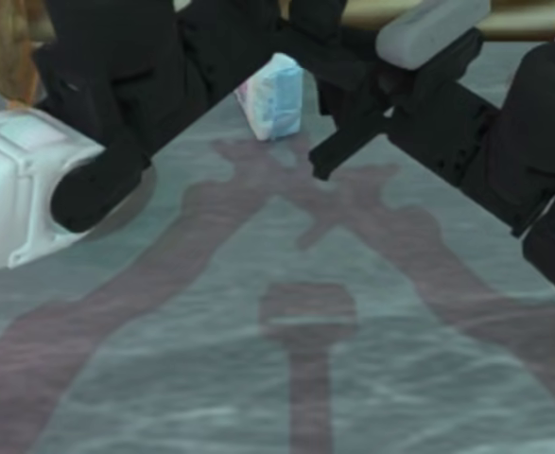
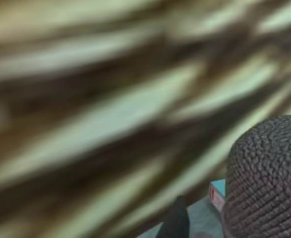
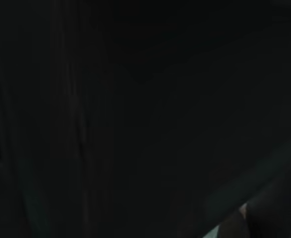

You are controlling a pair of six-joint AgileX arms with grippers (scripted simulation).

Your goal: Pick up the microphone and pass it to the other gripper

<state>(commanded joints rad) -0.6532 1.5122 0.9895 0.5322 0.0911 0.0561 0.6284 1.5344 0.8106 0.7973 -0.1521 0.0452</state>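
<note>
Our left arm reaches in from ten o'clock; its wrist view shows the microphone mesh head close up, so we judge it held there, though whether its jaws pinch it we cannot tell. Our right gripper meets it near twelve o'clock above the worktop. The handover looks underway; next, the right needs a firm clamp before release.

Top view looking down, close over the arms, left wrist view hard against microphone mesh, right wrist view dark
</note>
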